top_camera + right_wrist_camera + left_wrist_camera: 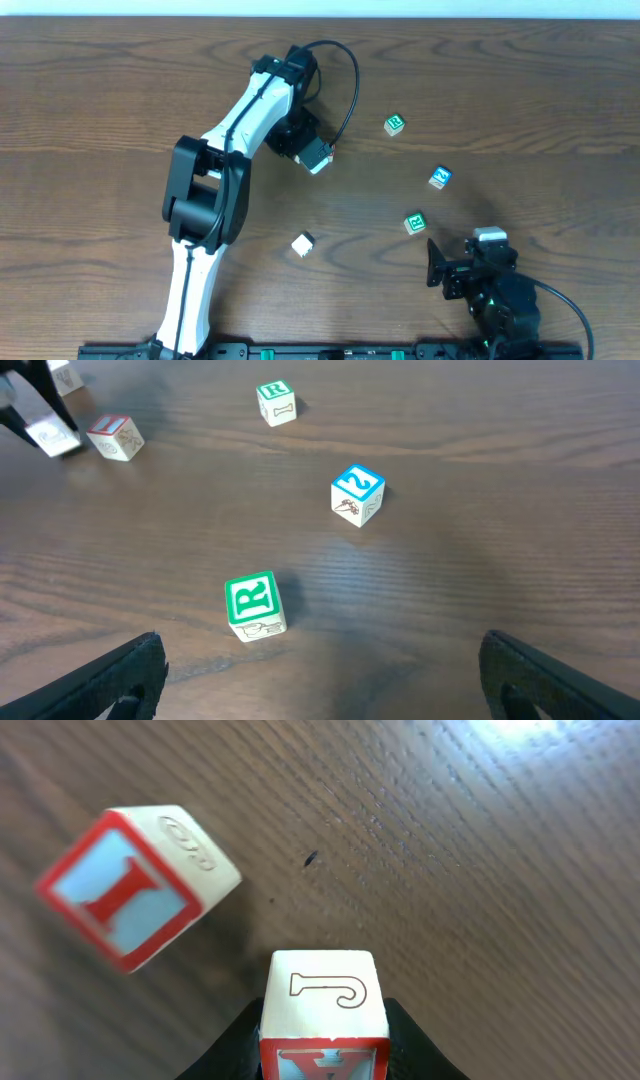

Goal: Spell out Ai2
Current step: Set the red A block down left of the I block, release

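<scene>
My left gripper point(323, 1055) is shut on the white cube with the red "A" point(323, 1010) and holds it low over the table. The cube with the red "I" point(135, 885) is just to its left, apart from it; it also shows in the right wrist view point(115, 437). In the overhead view the left gripper point(314, 155) is at the top centre. The cube with the blue "2" point(440, 177) point(357, 493) stands alone at the right. My right gripper point(320, 685) point(440, 268) is open and empty at the front right.
A green "R" cube point(415, 222) point(253, 605) stands just in front of the right gripper. Another green cube point(395, 124) point(276, 403) is farther back. A plain white cube point(303, 244) lies at the front centre. The left arm point(215, 190) stretches across the left middle.
</scene>
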